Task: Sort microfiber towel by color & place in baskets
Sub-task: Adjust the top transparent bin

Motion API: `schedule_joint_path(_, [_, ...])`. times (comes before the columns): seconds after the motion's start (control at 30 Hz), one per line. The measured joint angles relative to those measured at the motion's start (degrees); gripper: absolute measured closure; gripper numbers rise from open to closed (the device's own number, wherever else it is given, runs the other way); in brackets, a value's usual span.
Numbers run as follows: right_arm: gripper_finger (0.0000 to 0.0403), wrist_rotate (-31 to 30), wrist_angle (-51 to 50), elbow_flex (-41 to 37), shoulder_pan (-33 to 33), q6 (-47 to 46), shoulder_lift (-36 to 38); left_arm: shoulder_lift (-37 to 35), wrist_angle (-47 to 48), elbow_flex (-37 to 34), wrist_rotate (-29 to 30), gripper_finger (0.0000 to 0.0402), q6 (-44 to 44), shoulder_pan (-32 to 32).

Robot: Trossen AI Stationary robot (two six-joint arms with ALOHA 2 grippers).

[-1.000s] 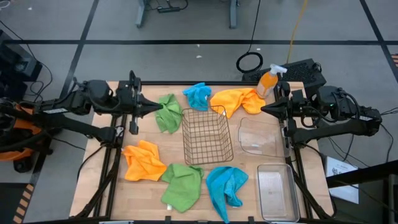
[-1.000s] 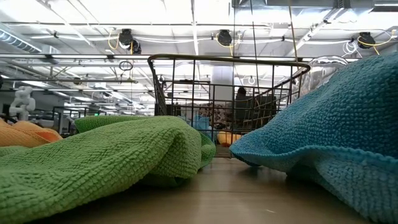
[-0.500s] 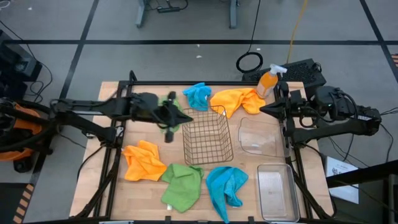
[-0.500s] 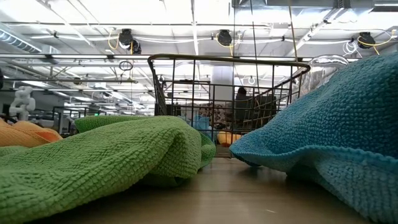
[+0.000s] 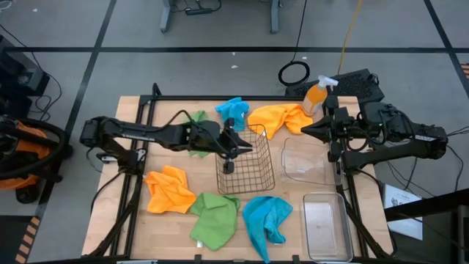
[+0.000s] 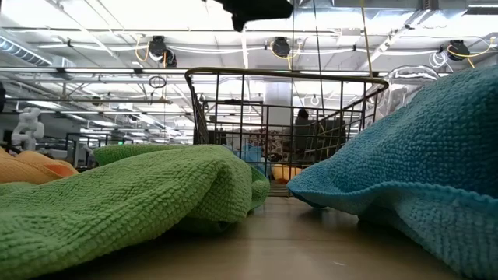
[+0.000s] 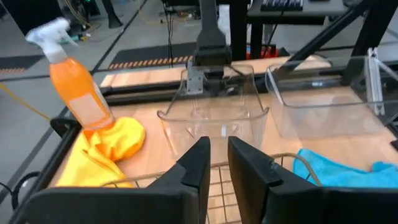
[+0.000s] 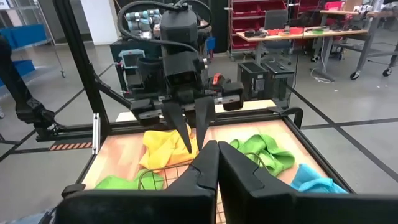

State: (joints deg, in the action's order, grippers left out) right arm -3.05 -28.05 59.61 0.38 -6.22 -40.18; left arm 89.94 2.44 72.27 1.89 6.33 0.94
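worktop (image 5: 293, 235): pale wood planks in a black frame, as I see it from above.
wire basket (image 5: 244, 163): copper square mesh, open top, standing mid-worktop.
left gripper (image 5: 236, 149): reaching over the wire basket's left rim; its dark tapered fingers (image 7: 198, 163) are spread a little with a narrow gap, and I see nothing between them.
right gripper (image 5: 306, 130): waiting at the right edge beside the clear tub; its fingers (image 8: 206, 163) are pressed together, empty.
clear tub (image 5: 306, 160): squarish see-through plastic with rounded corners, just right of the wire basket.
clear bin (image 5: 327, 226): rectangular see-through plastic at the near right corner.
green cloth (image 5: 215, 219): fuzzy, crumpled, lying on the near edge in front of the wire basket.
second green cloth (image 5: 196, 117): bunched at the far left, mostly under the left arm.
blue cloth (image 5: 265, 218): looped nubby pile, folded, touching the green cloth.
second blue cloth (image 5: 233, 111): small wad at the far edge, behind the wire basket.
orange cloth (image 5: 169, 189): rumpled, near left, touching the green cloth.
second orange cloth (image 5: 278, 117): rumpled at the far edge, beside the spray bottle.
spray bottle (image 5: 317, 95): orange plastic with a white trigger, upright at the far right.
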Motion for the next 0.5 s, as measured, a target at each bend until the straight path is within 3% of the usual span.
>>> schedule_joint_path(0.23, [0.0403,0.0,-1.7,0.0,0.0,-0.5,-3.0,6.6,-8.9,0.0,-0.8,0.0334,0.5,0.6])
schedule_joint_path(0.5, [0.0403,0.1,3.4,0.0,0.0,-5.0,-6.2,13.0,-22.9,0.2,-3.6,0.0333,3.3,-0.7])
